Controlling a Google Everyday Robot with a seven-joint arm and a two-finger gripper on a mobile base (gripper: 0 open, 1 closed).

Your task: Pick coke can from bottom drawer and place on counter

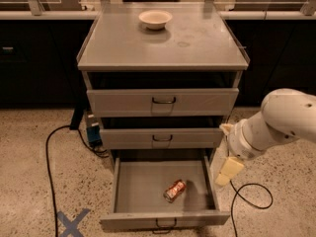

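Coke can [175,190] is clear of my gripper [227,162], which hangs just right of the open bottom drawer [163,219]; it is open. The can lies, seemingly on its side, right of the drawer's middle.

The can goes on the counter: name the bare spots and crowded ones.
The counter is bare in front of and beside the white bowl, crowded at back centre. The bottom drawer is bare left of the coke can; the gripper hangs outside its right wall.

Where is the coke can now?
In the camera view, the coke can lies on its side in the open bottom drawer, right of centre; the gripper hangs outside its right wall.
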